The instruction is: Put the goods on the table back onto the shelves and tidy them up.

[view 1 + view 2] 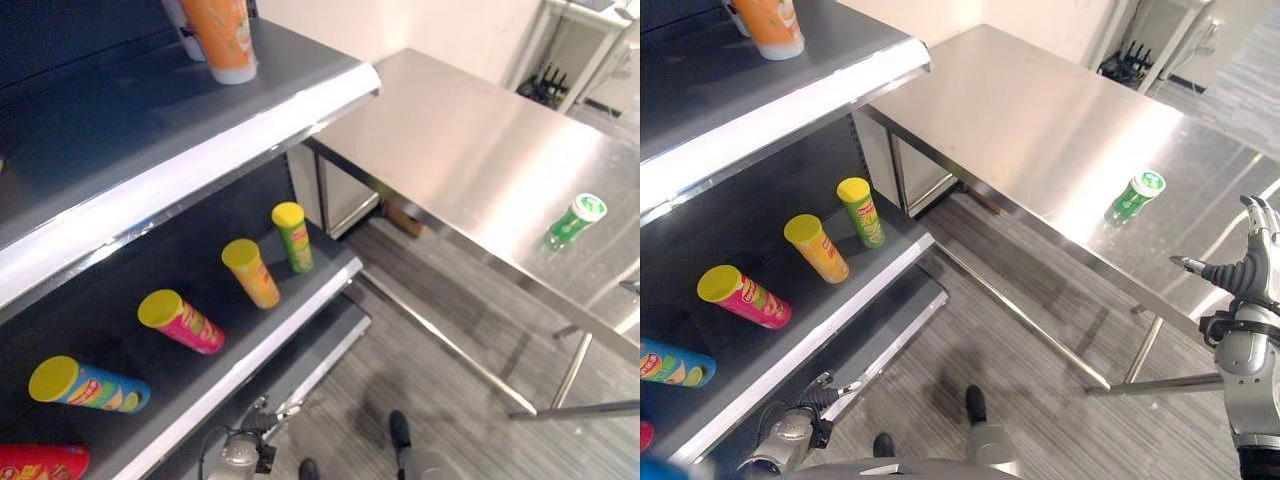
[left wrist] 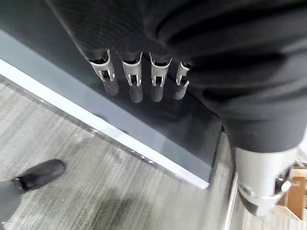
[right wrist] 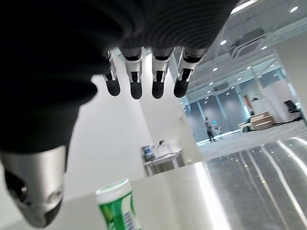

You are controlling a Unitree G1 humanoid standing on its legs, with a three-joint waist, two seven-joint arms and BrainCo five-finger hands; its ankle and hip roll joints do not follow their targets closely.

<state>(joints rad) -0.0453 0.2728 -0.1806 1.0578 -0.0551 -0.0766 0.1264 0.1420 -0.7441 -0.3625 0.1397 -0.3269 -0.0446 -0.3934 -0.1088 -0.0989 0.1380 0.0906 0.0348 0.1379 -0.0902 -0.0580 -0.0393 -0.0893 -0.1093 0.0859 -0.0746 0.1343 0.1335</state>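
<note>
A green bottle with a white cap (image 1: 574, 220) stands on the steel table (image 1: 470, 130), towards its right end; it also looms close in the right wrist view as the same green bottle (image 3: 117, 206). My right hand (image 1: 1250, 262) is raised beside the table's near right edge, short of the bottle, fingers straight and empty. My left hand (image 2: 139, 81) hangs low by the shelf unit's bottom board, fingers straight, holding nothing. On the middle shelf (image 1: 270, 345) stand a green can (image 1: 292, 235), an orange can (image 1: 251, 272), a pink can (image 1: 181, 321), a blue can (image 1: 88, 384) and a red can (image 1: 40, 462).
An orange bottle (image 1: 222, 38) stands on the top shelf (image 1: 200, 170), which juts over the table's left corner. A white desk with dark things beneath it is at the back right. A cardboard box (image 1: 405, 215) sits under the table. Grey floor lies between shelf and table.
</note>
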